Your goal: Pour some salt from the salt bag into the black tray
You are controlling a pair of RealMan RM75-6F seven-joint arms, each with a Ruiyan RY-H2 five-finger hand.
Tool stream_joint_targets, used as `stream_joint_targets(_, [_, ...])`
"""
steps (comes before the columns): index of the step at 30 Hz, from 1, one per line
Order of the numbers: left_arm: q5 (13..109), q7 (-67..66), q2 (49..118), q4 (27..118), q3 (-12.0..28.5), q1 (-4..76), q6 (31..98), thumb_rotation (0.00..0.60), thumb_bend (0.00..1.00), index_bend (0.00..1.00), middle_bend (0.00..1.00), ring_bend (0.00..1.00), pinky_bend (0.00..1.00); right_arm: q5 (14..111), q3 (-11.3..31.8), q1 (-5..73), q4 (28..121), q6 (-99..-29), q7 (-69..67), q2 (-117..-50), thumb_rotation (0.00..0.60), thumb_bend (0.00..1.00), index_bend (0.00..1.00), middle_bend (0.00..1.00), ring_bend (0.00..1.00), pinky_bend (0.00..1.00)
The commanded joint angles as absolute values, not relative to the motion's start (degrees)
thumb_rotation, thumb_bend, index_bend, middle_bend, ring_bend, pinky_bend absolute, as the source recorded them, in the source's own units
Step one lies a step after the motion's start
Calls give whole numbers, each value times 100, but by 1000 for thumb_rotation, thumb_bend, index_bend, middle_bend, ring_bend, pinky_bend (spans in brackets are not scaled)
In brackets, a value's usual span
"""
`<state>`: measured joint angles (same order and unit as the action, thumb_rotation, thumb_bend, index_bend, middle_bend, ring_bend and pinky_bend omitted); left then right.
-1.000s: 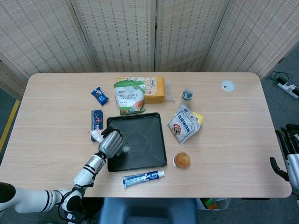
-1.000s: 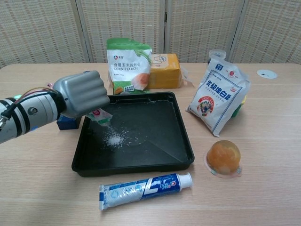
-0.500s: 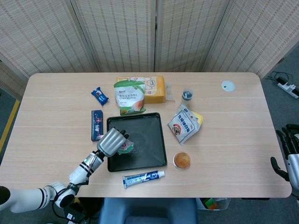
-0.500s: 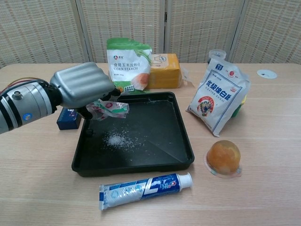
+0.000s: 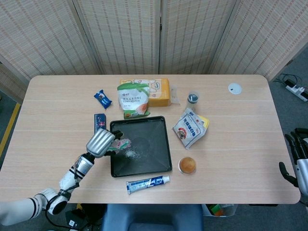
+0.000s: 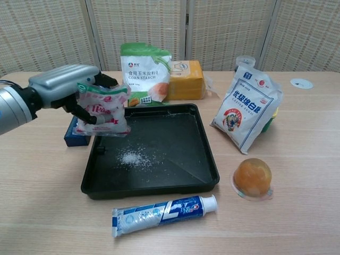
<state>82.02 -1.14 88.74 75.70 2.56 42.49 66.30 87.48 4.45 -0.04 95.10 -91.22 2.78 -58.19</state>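
Left hand (image 6: 64,90), upper left of the chest view: I have its fingers wrapped round the salt bag (image 6: 102,110), held upright above the left rim of the black tray (image 6: 175,159). Black tray: centre of the table, a small heap of salt (image 6: 130,158) on its floor at left. Right hand (image 5: 298,156), right edge of the head view: off the table, fingers apart, nothing in it.

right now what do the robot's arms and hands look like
The left hand has a smooth silver-grey metallic back with black fingers. Its forearm is silver and white with black bands. The right hand, at the head view's edge, shows dark fingers on a light grey wrist.
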Motion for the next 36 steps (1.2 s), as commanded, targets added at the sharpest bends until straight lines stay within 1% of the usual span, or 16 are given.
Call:
stream_joint_targets(1, [8441, 643, 8679, 7265, 219, 3963, 6851, 600, 699, 506, 734, 739, 742, 8758, 446, 3, 9523, -9117, 290, -5815, 600, 421, 41, 75, 140, 37])
stream_joint_targets(7, [8511, 1442, 8465, 6931, 62, 3752, 6757, 600, 698, 506, 734, 733, 742, 8769, 447, 13, 9538, -9110, 304, -5822, 600, 420, 41, 75, 139, 37])
stream_joint_targets(15, [8529, 1856, 8429, 6474, -101, 3588, 6467, 600, 698, 510, 734, 731, 741, 8776, 449, 24, 9593, -9096, 337, -5799, 600, 421, 41, 75, 141, 37])
stream_joint_targets(18, [8609, 2098, 8489, 6314, -131, 3554, 6457, 600, 698, 507, 734, 726, 741, 8782, 438, 20, 9606, -9093, 352, -5800, 600, 421, 41, 75, 141, 37])
stream_joint_targets(25, [8875, 2625, 8731, 5902, -149, 3486, 6682, 600, 698, 508, 734, 715, 741, 8759, 428, -15, 9626, -9120, 366, -5799, 600, 421, 41, 75, 141, 37])
stream_joint_targets(29, [8942, 2636, 8886, 5554, -195, 3520, 6549, 600, 698, 505, 724, 697, 721, 8773, 422, -32, 9644, -9147, 371, -5788, 600, 421, 42, 75, 141, 37])
stream_joint_targets(36, [8994, 2780, 9031, 5221, -221, 3503, 6491, 600, 697, 500, 701, 674, 685, 8782, 422, -87, 9715, -9237, 426, -5742, 600, 420, 41, 75, 140, 37])
